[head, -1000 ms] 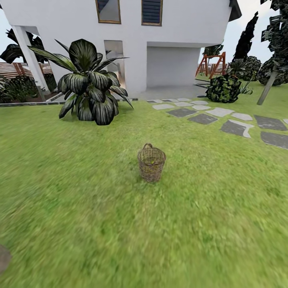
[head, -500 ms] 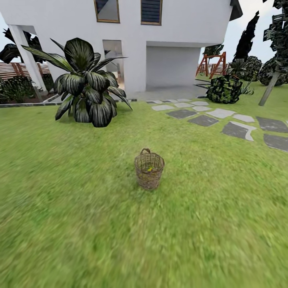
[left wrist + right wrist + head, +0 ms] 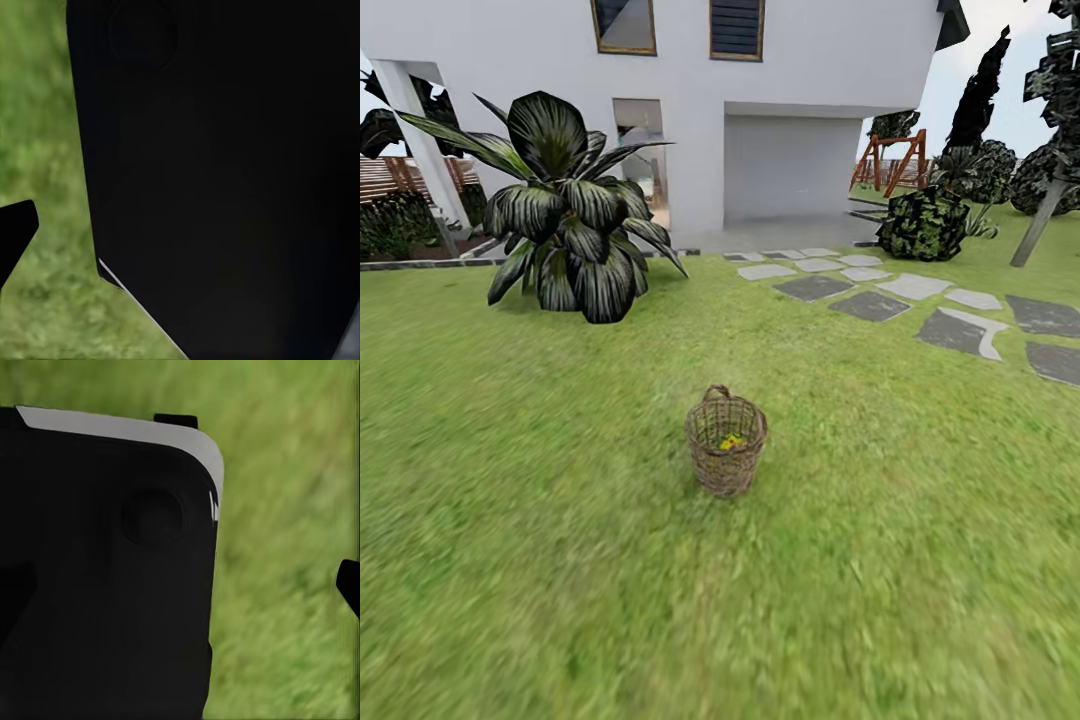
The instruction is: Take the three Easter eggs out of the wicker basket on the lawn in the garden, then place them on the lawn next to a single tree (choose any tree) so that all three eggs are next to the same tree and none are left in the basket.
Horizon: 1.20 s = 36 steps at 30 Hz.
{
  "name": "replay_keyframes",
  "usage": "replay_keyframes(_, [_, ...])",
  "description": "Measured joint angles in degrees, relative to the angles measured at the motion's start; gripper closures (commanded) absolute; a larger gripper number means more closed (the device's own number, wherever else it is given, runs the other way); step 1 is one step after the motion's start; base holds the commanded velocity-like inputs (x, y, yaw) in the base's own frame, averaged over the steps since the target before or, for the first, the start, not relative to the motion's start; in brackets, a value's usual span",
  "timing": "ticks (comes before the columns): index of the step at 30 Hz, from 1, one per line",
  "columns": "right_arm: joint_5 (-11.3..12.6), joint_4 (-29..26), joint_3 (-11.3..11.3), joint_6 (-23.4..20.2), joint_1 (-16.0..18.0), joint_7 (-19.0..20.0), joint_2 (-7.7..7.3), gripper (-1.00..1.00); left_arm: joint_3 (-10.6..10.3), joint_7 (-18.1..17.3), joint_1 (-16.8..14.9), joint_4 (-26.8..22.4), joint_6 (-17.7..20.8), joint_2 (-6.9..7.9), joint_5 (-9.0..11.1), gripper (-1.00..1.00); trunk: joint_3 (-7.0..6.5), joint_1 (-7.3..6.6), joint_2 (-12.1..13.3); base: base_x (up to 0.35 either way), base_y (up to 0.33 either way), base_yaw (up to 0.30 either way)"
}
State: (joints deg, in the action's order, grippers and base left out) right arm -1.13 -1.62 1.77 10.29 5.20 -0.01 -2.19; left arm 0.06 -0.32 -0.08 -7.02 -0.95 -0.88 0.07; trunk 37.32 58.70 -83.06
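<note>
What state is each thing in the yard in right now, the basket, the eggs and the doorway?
Basket: upright on the grass, open top, handle at the far rim.
Eggs: inside the basket, yellow patch showing; number unclear.
Doorway behind the big leafy plant: open.
Stepping stones: flat in the lawn.

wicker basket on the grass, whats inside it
Inside the small round brown open-weave wicker basket, a little yellow patch shows low down, likely an Easter egg. How many eggs there are cannot be told: the near wall and rim cover the rest of the bottom.
</note>
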Motion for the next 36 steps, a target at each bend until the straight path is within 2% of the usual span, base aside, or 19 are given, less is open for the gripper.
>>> replay_keyframes(15, [-0.1, 0.0, 0.0, 0.1, 0.0, -0.1, 0.00, -1.00, 0.0, 0.0, 0.0, 0.0, 0.0, 0.01, 0.1, -1.00, 0.00, 0.01, 0.0, 0.321, -0.101, 0.000])
replay_keyframes(36, [-0.1, 0.1, 0.1, 0.0, 0.0, -0.1, 0.16, -1.00, 0.1, -0.1, 0.0, -0.2, -0.1, -0.08, 0.2, -1.00, 0.00, 0.04, 0.0, 0.016, -0.006, -0.002])
